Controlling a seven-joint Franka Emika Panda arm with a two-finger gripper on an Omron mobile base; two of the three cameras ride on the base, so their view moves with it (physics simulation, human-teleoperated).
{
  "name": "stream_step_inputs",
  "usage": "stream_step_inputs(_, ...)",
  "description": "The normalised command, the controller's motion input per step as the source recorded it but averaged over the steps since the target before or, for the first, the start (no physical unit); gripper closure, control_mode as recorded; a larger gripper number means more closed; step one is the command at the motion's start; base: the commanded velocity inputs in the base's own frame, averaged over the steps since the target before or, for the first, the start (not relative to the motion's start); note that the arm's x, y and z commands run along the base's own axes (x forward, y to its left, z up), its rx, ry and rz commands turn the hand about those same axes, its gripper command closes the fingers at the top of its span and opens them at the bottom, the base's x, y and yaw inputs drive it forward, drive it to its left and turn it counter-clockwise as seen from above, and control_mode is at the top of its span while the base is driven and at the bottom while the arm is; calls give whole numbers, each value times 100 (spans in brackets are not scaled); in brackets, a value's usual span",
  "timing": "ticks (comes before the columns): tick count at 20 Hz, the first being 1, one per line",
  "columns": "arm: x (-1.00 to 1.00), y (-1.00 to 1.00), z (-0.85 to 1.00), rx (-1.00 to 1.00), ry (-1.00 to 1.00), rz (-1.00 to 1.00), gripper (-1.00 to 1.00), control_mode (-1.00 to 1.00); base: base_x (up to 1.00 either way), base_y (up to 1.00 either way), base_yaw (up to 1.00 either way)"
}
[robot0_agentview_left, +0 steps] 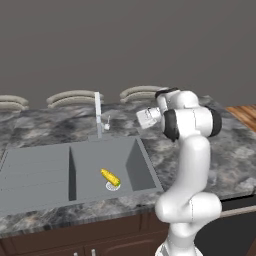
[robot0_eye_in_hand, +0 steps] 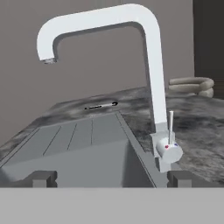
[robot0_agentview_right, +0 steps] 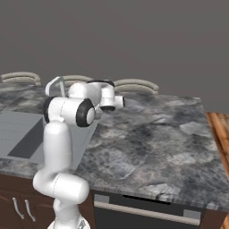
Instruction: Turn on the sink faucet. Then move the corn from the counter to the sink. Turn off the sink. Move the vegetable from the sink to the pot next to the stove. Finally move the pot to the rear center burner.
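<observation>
While corn (robot0_agentview_left: 110, 177) lies over drain, hand view shows faucet (robot0_eye_in_hand: 151, 74) lever seemingly upright.

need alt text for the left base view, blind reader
A yellow corn cob lies in the single basin of a grey sink, its end at the drain ring. A white robot arm rises at right, its open claw beside the slim faucet on the marbled counter.
</observation>
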Motion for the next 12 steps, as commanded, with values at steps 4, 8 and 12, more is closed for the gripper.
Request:
stream_step_inputs(4, -64, 0, 63, -2, 7, -22, -100, -100, 0, 0, 0)
stream_step_inputs(8, -50, 1, 68, -10, 13, -19, -100, -100, 0, 0, 0)
stream_step_inputs(12, -46, 2, 62, -13, 15, -18, -100, -100, 0, 0, 0)
